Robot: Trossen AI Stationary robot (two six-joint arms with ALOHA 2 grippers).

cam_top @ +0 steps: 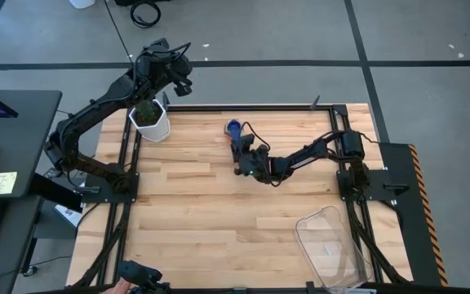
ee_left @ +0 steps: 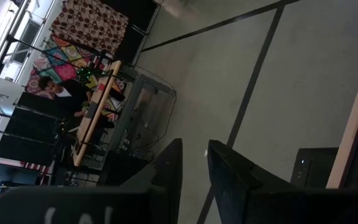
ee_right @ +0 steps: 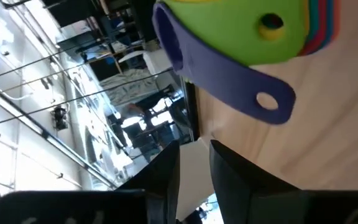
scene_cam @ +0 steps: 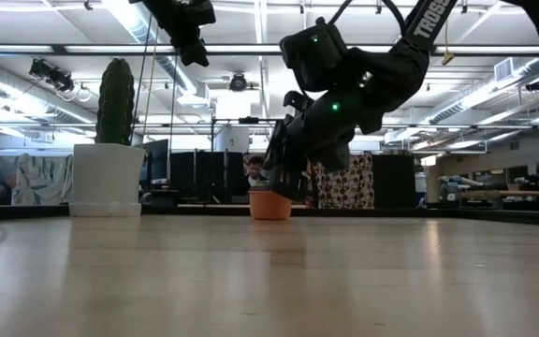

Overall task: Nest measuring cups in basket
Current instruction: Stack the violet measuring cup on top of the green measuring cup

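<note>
The measuring cups [cam_top: 233, 128] stand nested in one stack on the table, near the middle of its far edge. In the low view the stack's orange bottom cup [scene_cam: 269, 204] rests on the wood. The right wrist view shows the stack close up, with a green handle [ee_right: 253, 31] above a dark blue handle [ee_right: 241, 87] and red and blue rims beside them. My right gripper [cam_top: 237, 147] [scene_cam: 284, 183] [ee_right: 194, 163] is partly open, just on the near side of the stack, with the handles ahead of its fingertips. The clear basket [cam_top: 310, 219] sits at the table's near right corner. My left gripper [cam_top: 182, 82] [scene_cam: 193, 42] [ee_left: 194, 168] is partly open and raised high beyond the far left corner.
A white pot with a cactus [cam_top: 152, 121] [scene_cam: 106, 178] stands at the far left corner, under the left arm. Bare wood lies between the stack and the basket. A person sits in the room behind the table.
</note>
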